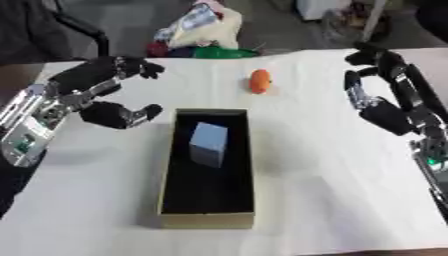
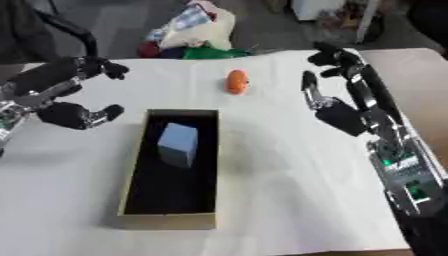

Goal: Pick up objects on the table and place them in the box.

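Your box, long and narrow with a black inside and tan rim, lay lengthwise near the middle of the white table, its short near wall toward the near edge. A pale blue block already stood inside it, in the far half, tilted a little. The one thing left out on the cloth was the orange object, small and oval, sitting beyond the box's far right corner and well apart from it, toward the far edge.

Your left hand hung over the table's left side, just beside the box's far left corner, fingers and thumb curved apart around nothing. Your right hand was raised over the right side, fingers relaxed and spread, holding nothing; it stood to the right of the orange object with bare cloth between them.

You had open cloth on both long sides of the box and across the whole near part of the table. Nothing lay between the orange object and the box's far wall. Past the far edge, off the table, sat a heap of bags and cloth, close behind the orange object.
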Available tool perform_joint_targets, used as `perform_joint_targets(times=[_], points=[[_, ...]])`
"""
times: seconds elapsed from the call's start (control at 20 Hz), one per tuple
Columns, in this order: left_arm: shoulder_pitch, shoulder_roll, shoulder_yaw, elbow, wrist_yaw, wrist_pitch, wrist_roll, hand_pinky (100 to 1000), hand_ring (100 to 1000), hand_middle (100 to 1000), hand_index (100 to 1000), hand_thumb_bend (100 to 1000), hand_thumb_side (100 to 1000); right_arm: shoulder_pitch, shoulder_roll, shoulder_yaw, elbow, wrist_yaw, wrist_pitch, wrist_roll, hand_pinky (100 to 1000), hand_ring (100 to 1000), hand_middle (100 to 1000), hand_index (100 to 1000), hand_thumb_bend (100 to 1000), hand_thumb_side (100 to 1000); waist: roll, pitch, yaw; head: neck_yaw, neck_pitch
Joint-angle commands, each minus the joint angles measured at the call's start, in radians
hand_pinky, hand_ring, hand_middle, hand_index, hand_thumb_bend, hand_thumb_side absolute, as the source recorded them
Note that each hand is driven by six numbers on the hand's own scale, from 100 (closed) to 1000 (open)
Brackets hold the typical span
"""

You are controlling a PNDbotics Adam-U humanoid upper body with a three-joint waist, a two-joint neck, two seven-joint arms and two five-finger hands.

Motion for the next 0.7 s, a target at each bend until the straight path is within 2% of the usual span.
perform_joint_targets(times=[0.05,0.25,0.4,0.55,0.7], points=[[0.022,0.047,0.049,-0.095,0.082,0.029,-0.004,835,739,717,919,281,823,-0.073,-0.057,0.018,0.058,0.036,-0.013,0.037,747,824,764,947,100,621,-0.001,-0.016,0.008,-0.009,0.002],[0.077,0.033,0.09,-0.167,0.138,0.06,-0.011,828,728,702,912,242,833,-0.182,-0.066,0.048,0.167,0.085,-0.036,0.096,763,836,788,959,100,608,-0.007,-0.016,0.027,-0.028,0.001],[0.108,0.016,0.116,-0.204,0.169,0.076,-0.017,821,721,692,908,226,838,-0.258,-0.034,0.055,0.287,0.143,-0.048,0.177,795,885,843,975,100,588,-0.017,-0.019,0.042,-0.043,-0.001],[0.127,-0.003,0.132,-0.232,0.195,0.09,-0.023,811,710,678,901,211,841,-0.326,0.024,0.014,0.429,0.239,-0.048,0.266,809,906,855,973,100,556,-0.026,-0.021,0.059,-0.061,-0.006],[0.138,-0.021,0.137,-0.253,0.23,0.094,-0.033,801,699,668,898,186,858,-0.377,0.079,-0.053,0.549,0.347,-0.033,0.288,816,911,868,970,100,539,-0.032,-0.02,0.076,-0.076,-0.014]])
